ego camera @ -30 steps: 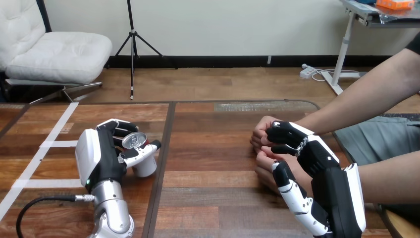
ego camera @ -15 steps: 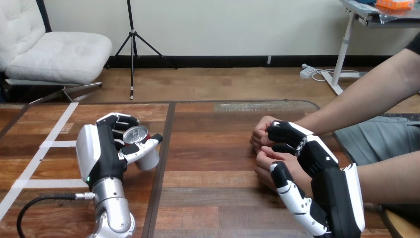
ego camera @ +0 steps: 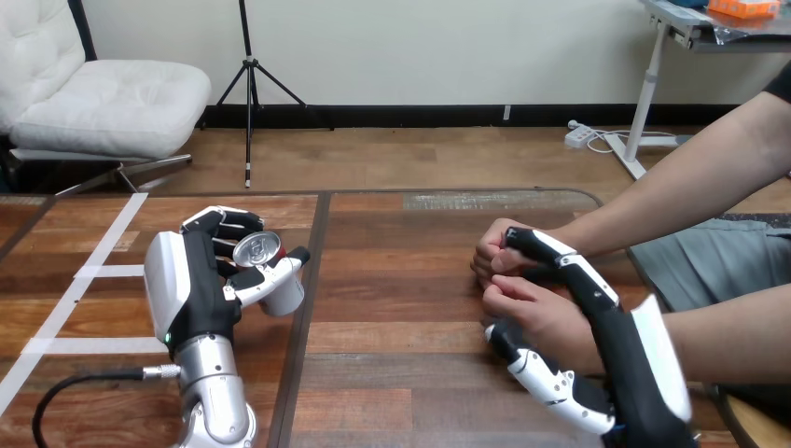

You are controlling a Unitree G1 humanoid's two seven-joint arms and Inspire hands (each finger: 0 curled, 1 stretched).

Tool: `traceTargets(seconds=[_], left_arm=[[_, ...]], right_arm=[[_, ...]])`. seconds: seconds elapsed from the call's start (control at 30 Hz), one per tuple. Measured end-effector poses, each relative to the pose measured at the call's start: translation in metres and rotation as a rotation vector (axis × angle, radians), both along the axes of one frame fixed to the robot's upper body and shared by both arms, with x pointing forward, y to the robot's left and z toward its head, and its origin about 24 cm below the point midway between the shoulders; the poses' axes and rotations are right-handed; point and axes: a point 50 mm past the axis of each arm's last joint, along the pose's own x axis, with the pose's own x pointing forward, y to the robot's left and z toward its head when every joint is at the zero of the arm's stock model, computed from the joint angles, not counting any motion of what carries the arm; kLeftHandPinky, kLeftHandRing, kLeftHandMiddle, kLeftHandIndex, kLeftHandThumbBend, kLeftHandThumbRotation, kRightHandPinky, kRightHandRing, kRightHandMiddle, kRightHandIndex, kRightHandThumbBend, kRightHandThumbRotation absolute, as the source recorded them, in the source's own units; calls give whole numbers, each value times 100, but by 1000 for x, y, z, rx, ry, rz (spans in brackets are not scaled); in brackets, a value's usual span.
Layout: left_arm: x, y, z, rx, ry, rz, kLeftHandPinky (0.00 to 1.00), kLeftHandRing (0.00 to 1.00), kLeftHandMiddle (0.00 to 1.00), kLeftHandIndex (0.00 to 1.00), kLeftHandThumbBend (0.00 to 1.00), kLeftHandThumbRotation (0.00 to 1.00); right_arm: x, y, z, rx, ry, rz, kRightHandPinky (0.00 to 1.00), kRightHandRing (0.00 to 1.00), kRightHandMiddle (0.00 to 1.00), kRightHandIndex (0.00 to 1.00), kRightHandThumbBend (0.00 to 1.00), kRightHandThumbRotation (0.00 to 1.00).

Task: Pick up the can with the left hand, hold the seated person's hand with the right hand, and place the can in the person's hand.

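Counted: one can [ego camera: 259, 250]; one worktop [ego camera: 401, 299]; two robot hands, left robot hand [ego camera: 191, 285] and right robot hand [ego camera: 620, 345]; two person's hands [ego camera: 492, 254] [ego camera: 541, 317].

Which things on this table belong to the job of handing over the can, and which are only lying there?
Belong to the job: can, gripped in the left hand; right hand, open by the person's hands.
Only lying there: white tape strips on the wooden table.
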Motion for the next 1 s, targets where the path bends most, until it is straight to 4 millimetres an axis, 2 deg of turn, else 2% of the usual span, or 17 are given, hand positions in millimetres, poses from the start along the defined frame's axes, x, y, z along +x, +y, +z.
traceTargets(seconds=[0.13,0.43,0.7,1.0], left_arm=[[-2,0,-1,1,-3,-1,35,41,49,49,71,0],[-7,0,-6,-2,8,-2,35,41,49,49,70,0],[-10,-1,-10,-12,18,-3,36,42,49,49,69,0],[-13,-5,-12,-21,23,-8,35,41,48,49,69,0]], right_arm=[[4,-10,5,-151,11,-24,96,97,97,97,70,62],[12,-32,21,-498,13,-86,100,100,100,100,70,43],[17,-44,38,-682,-5,-140,100,100,100,100,75,33],[20,-52,49,-799,2,-176,100,100,100,100,76,28]])
